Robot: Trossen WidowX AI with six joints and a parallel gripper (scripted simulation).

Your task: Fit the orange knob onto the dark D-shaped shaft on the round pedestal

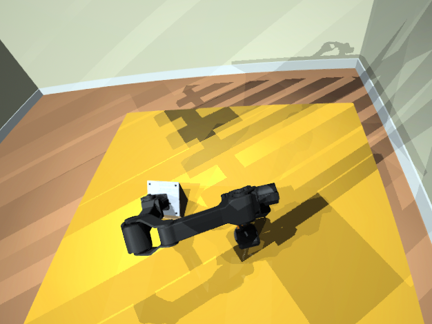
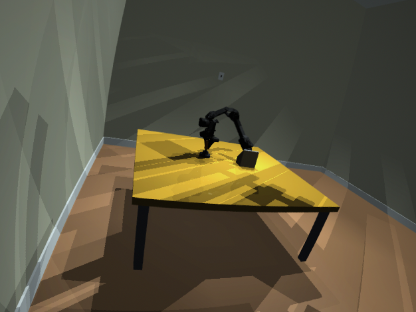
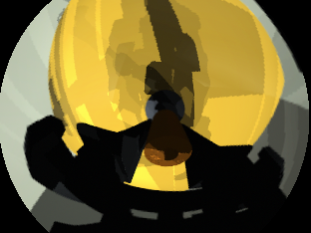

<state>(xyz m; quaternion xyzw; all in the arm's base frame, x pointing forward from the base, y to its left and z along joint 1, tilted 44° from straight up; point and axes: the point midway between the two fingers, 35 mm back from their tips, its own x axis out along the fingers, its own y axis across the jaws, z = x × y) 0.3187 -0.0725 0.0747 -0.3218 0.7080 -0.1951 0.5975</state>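
Observation:
The orange knob [image 3: 167, 155] is between the two black fingers in the wrist view; its upper part is in dark brown shade. My gripper [image 3: 165, 123] [image 2: 206, 145] is shut on it and points down. The round pedestal [image 3: 153, 107] [image 2: 203, 155] is dark with a grey-blue rim in the wrist view, and the knob overlaps its near side there. In the exterior view the fingers are directly above the pedestal. The shaft is hidden, and I cannot tell whether the knob touches it or how it is turned.
A pale block [image 1: 162, 188] [image 2: 248, 158] with a slanted side stands beside the arm's base. The yellow table [image 1: 114, 167] [image 2: 188, 188] carries the arm and the pedestal. Hard-edged shadows cross the table near the gripper.

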